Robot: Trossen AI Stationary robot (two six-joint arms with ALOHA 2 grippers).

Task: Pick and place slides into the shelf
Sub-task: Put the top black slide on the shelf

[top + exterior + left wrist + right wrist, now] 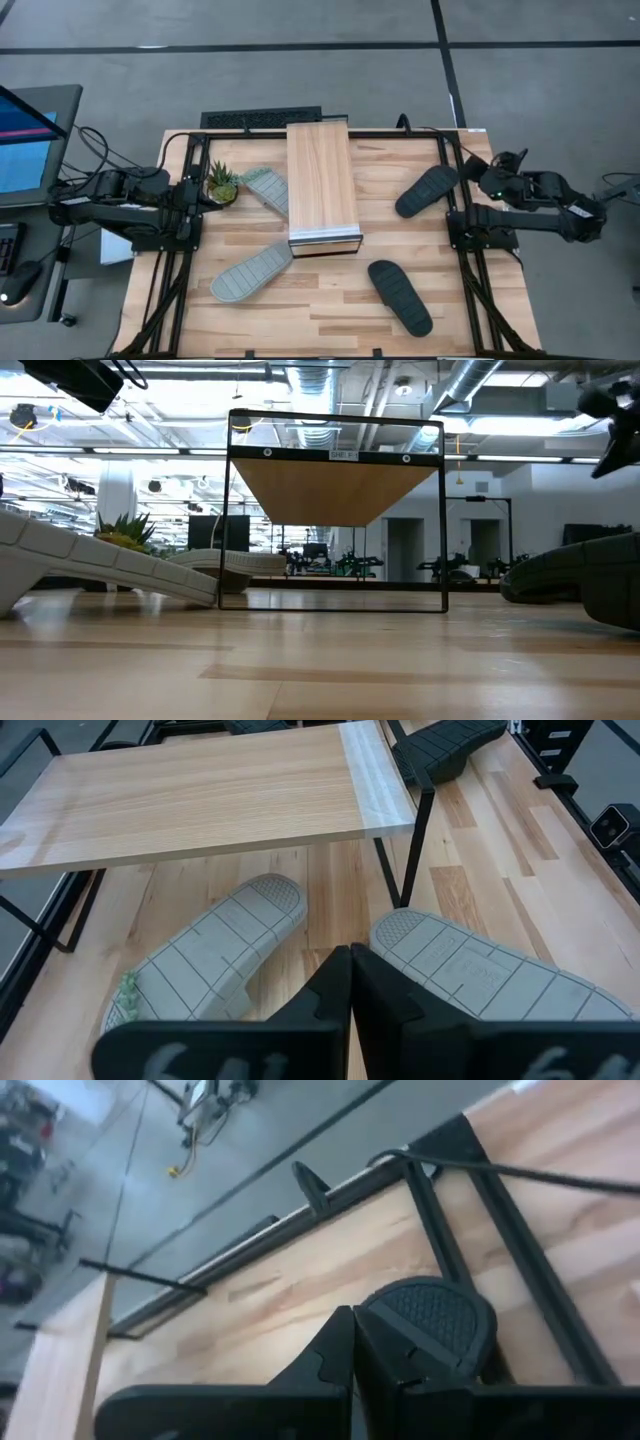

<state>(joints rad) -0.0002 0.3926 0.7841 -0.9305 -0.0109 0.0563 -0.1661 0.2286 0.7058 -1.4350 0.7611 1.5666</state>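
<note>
slides: all four, two black rubber point(427, 190) and two grey-green point(251, 273), lie on the desk outside the light-wood shelf point(322, 186). nothing started; both tools, left point(350, 982) and right point(354, 1342), pinched closed, empty. next: open, reach a slide.

The shelf point(322, 185) hides part of one grey slide point(266, 187).

This is a robotics lab in a large open industrial hall. A light butcher-block wooden tabletop point(330, 300) framed by black metal rails point(170, 280) stands on a grey concrete floor point(540, 70) marked with dark lines. Beside it sits a computer monitor point(25, 140). The low view shows exposed silver ceiling ducts point(480, 380), strip lights and distant equipment.
</note>
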